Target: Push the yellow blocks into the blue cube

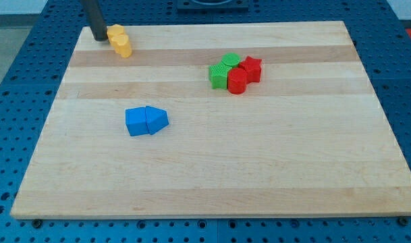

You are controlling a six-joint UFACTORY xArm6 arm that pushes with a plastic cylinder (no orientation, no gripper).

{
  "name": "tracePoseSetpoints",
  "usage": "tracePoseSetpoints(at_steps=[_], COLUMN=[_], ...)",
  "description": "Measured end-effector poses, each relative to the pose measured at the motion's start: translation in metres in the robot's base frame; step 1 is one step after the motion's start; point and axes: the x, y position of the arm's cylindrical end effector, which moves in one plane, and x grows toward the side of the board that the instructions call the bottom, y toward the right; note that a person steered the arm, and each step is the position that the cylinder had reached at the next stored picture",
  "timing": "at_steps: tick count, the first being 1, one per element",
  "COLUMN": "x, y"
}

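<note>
Two yellow blocks lie touching near the board's top left corner: one (116, 33) at the upper left and one (124, 46) just below and right of it. Their shapes are hard to make out. My tip (99, 38) rests on the board right beside the upper yellow block, on its left, touching or nearly so. The blue cube (135, 122) sits left of the board's centre, with a blue wedge-like block (157, 119) touching its right side. The blue cube is well below the yellow blocks.
Two green blocks (223, 71) and two red blocks (244, 74) form a tight cluster at the upper right of centre. The wooden board (259, 169) lies on a blue perforated table.
</note>
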Motion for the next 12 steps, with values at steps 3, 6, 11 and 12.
tracePoseSetpoints(at_steps=[3, 6, 11, 12], x=[-0.038, -0.034, 0.089, 0.118], y=[-0.024, 0.027, 0.061, 0.076])
